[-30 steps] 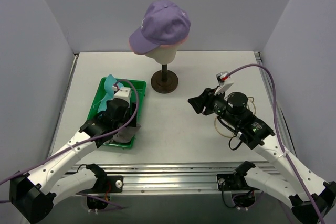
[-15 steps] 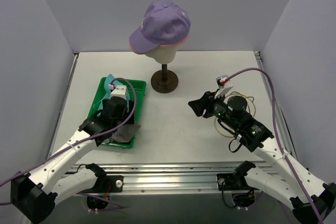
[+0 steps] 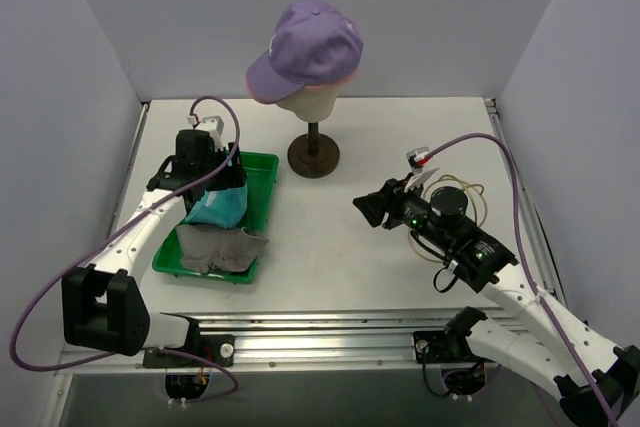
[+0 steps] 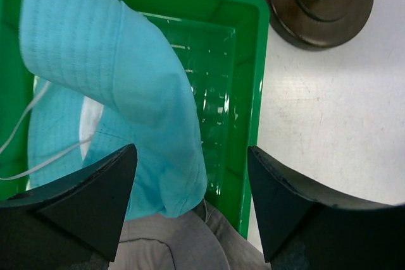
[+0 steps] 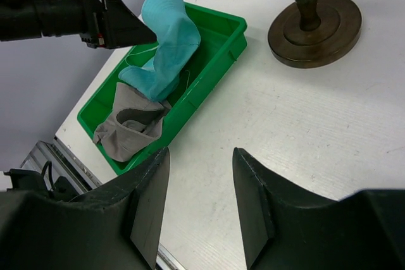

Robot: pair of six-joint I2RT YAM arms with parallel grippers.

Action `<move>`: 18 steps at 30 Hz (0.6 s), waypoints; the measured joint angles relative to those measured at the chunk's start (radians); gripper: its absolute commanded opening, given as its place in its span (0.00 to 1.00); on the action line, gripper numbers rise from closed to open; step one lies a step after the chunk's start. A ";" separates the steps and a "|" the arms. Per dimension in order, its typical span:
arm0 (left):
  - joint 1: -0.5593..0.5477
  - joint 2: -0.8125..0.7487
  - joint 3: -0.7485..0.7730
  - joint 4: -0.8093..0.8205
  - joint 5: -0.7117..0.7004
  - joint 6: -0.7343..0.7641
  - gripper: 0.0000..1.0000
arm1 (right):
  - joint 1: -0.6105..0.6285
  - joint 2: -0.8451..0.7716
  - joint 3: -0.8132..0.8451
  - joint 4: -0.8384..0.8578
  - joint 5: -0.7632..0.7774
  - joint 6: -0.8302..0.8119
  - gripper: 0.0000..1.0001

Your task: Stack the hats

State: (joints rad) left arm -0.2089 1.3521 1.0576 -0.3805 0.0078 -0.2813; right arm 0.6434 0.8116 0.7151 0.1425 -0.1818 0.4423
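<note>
2 of 4 look done: lavender cap sits over pink cap on the mannequin head, only a pink rim showing. The 2 left are at the green tray. Teal bucket hat stands half raised, lower end on grey bucket hat. Left gripper: jaws wide, teal fabric against 1 finger, gap at the other, so no pinch. Right gripper: jaws apart, empty, above the table. Plain pale walls; white tabletop, lightly marked.

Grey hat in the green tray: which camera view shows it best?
Right wrist: the grey hat lies nearly whole and large in the tray. Top external shows it too, but small; left wrist shows only a strip at the bottom.
</note>
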 measured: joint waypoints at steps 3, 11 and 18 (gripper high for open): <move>-0.006 0.033 0.000 -0.005 0.013 0.004 0.74 | 0.003 -0.003 -0.001 0.004 0.000 0.000 0.41; -0.031 0.058 0.000 -0.010 -0.039 0.000 0.71 | 0.007 -0.034 -0.001 -0.033 0.119 0.004 0.41; -0.044 0.113 -0.002 -0.005 -0.063 -0.003 0.23 | 0.007 -0.028 0.061 -0.222 0.406 0.032 0.41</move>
State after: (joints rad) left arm -0.2527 1.4647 1.0561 -0.3859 -0.0555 -0.2848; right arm 0.6506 0.7834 0.7761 -0.0792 0.2237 0.4744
